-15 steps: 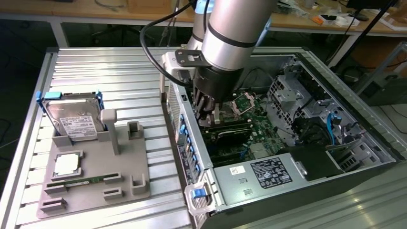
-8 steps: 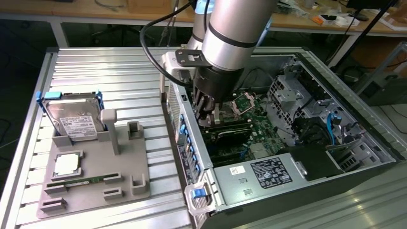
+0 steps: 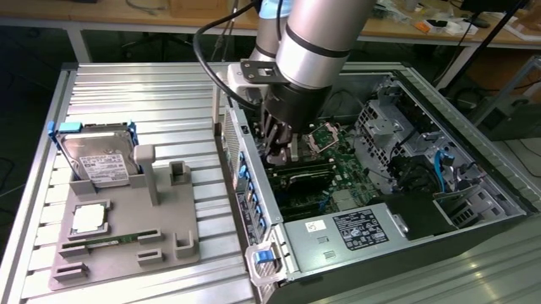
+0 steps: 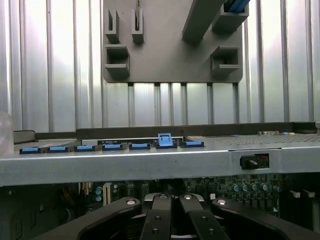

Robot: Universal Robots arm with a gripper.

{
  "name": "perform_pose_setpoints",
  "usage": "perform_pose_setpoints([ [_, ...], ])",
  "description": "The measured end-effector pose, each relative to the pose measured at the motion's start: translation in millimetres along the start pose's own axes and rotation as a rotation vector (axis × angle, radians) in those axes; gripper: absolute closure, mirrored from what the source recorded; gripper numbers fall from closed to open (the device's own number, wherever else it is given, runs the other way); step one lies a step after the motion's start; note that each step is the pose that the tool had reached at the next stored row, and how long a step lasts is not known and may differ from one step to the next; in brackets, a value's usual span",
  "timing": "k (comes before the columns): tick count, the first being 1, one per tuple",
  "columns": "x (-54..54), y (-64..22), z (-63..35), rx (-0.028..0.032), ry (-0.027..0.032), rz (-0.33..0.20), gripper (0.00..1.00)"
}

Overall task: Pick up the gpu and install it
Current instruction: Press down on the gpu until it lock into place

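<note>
The black gripper (image 3: 282,147), fingers drawn together at mid-frame inside the open grey computer case (image 3: 473,209) though on what I couldn't tell, risked scraping the green motherboard (image 3: 325,168).

Pretty clearly a robotics lab or hardware workshop. The work surface was a ribbed aluminium tabletop (image 3: 127,95), with an opened desktop PC case (image 3: 473,209) lying on it, motherboard (image 3: 325,168) and power supply (image 3: 355,231) exposed. Next to it sat a grey fixture (image 3: 135,240) with slots holding loose computer parts, including a hard drive (image 3: 97,158). Behind all that ran wooden workbenches (image 3: 169,19) cluttered with bits and cables, over a dark floor.
</note>
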State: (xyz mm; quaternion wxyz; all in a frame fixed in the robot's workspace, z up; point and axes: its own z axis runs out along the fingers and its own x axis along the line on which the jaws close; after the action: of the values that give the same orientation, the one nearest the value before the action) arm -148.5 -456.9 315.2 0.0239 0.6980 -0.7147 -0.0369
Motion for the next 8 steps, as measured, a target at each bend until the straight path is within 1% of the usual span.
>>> perform_pose_setpoints([
  [3, -0.2, -6.9, -0.6, 0.0006, 0.0002, -0.002, 0.89],
  [5, -0.3, -13.1, -1.2, 0.0006, 0.0004, -0.003, 0.89],
  [8, -0.7, -28.1, -2.3, 0.0006, 0.0004, -0.005, 0.89],
])
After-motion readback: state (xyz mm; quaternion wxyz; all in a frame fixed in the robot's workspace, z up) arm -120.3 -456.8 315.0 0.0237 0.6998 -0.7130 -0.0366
